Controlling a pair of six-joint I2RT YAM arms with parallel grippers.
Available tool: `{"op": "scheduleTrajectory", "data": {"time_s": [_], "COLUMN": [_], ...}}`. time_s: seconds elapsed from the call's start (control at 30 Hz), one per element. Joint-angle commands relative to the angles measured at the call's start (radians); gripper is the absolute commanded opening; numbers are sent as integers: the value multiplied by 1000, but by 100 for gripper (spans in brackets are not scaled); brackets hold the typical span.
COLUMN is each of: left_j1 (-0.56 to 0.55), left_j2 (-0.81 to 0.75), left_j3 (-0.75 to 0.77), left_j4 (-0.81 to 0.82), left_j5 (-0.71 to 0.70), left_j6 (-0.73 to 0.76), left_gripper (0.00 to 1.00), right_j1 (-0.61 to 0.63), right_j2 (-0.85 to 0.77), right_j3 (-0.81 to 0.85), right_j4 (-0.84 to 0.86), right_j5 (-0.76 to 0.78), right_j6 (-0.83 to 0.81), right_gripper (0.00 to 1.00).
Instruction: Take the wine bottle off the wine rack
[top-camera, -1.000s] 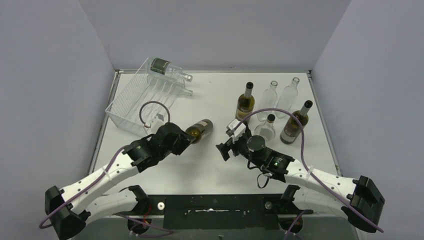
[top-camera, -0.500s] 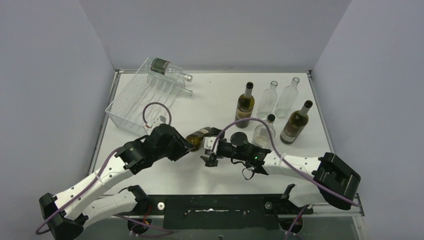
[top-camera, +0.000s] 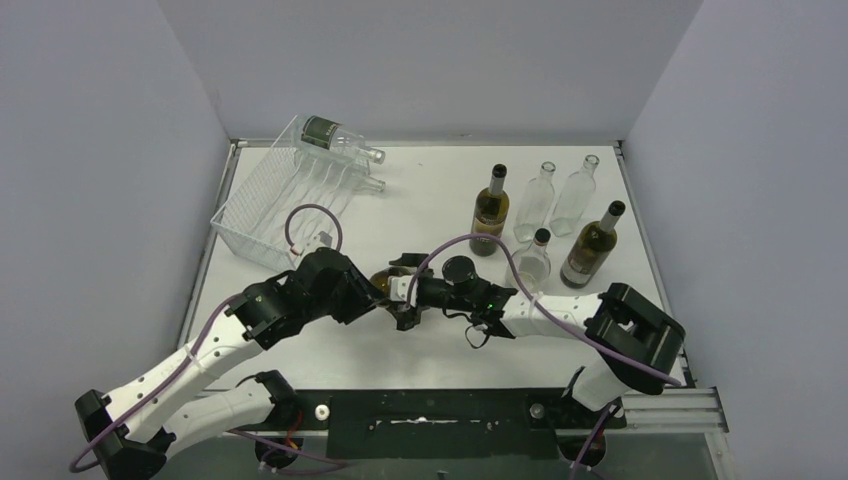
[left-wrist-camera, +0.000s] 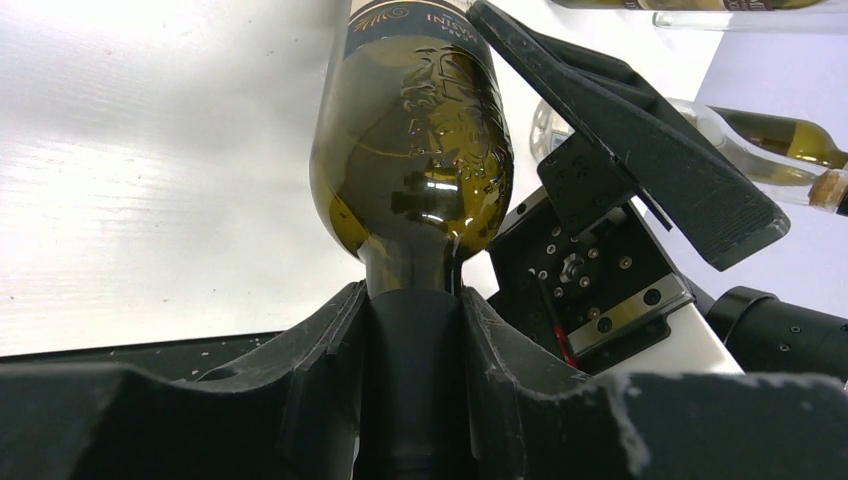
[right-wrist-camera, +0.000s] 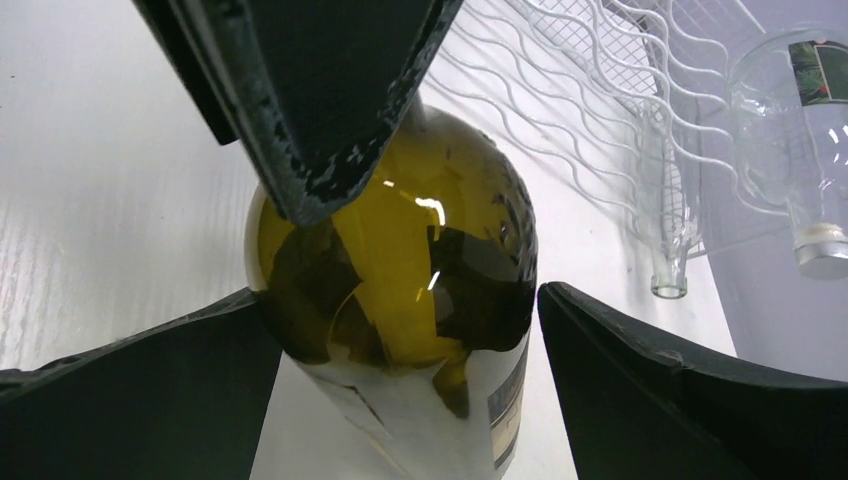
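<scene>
Your left gripper (left-wrist-camera: 415, 300) is clenched on the dark neck of the wine bottle (left-wrist-camera: 410, 150), which is held clear of the wine rack (top-camera: 270, 205), on its arm-base side. The right wrist view shows your right gripper (right-wrist-camera: 400, 340) straddling the glossy olive-green glass body. You cannot tell whether it grips. The rack is white wavy wire.

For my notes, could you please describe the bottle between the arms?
At the centre of the white table, both arms meet. The olive-green wine bottle is held sideways, neck in the left gripper, right gripper straddling its body; the other bottles stand on the table or lie on the wine rack.
</scene>
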Motion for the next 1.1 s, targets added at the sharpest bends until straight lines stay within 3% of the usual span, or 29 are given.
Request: {"op": "scheduleTrajectory", "data": {"time_s": [0.0, 0.1, 0.3, 0.4, 0.47, 0.67, 0.8, 0.93, 1.07], "left_j1": [11, 16, 24, 27, 31, 31, 32, 32, 32], "left_j2": [-29, -41, -51, -49, -45, -44, -82, -151, -198], "left_j3": [62, 69, 68, 78, 105, 267, 356, 350, 287], "left_j4": [85, 90, 116, 115, 103, 90, 78, 124, 178], "left_j5": [15, 6, 4, 4, -4, -107, -233, -310, -298], "left_j6": [13, 25, 44, 54, 84, 252, 342, 385, 385], "left_gripper": [0, 0, 33, 59, 81, 84, 84, 85, 85], "right_j1": [-14, -14, -1, 1, 0, -2, -14, -22, -51], "right_j2": [7, 6, -2, -16, -26, -43, -56, -46, 3], "right_j3": [51, 38, -11, -41, -59, -109, -143, -140, -134], "right_j4": [113, 110, 180, 238, 263, 321, 401, 466, 585], "right_j5": [-40, -58, -41, 12, 40, 147, 326, 505, 613], "right_j6": [-4, 16, 84, 115, 136, 206, 330, 429, 511], "right_gripper": [98, 87, 71, 67, 66, 62, 57, 54, 55]}}
